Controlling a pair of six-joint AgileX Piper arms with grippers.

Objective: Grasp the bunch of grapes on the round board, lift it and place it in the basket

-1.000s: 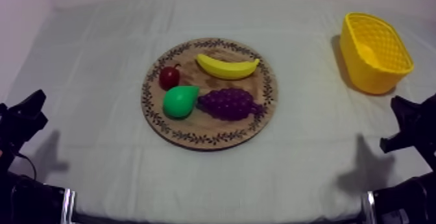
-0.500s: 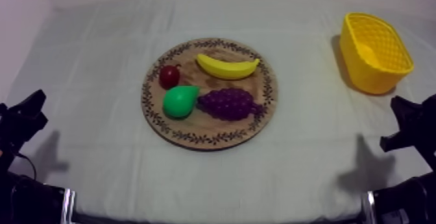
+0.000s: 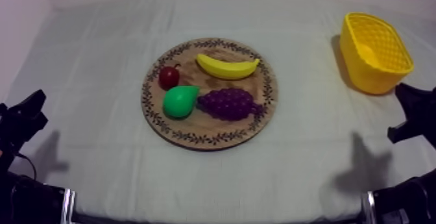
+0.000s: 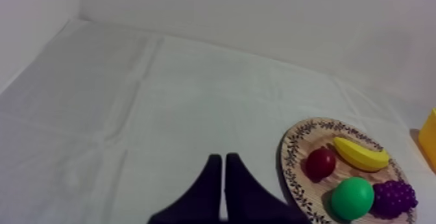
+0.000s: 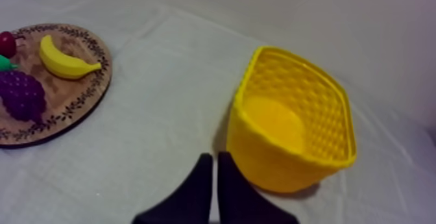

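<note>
The purple bunch of grapes (image 3: pixel 228 103) lies on the round wooden board (image 3: pixel 209 136), right of the green pear (image 3: pixel 179 101) and below the banana (image 3: pixel 226 66); a small red fruit (image 3: pixel 169 77) sits at the board's left. The yellow basket (image 3: pixel 375 52) stands empty at the far right. My left gripper (image 4: pixel 224 163) is shut on nothing, its wedge over bare cloth left of the board (image 4: pixel 293 168). My right gripper (image 5: pixel 215 163) is shut on nothing, close in front of the basket (image 5: pixel 292 136), with the grapes (image 5: pixel 23 93) far off. Both arms hang above the table, the left (image 3: pixel 23 119) and the right (image 3: pixel 415 113).
Grey-white cloth (image 3: pixel 97 64) covers the table, with open room between the board and the basket and along the front. A pale wall rises behind the table.
My right arm has shifted slightly up and to the right near the basket. The left arm and the fruit have not moved.
</note>
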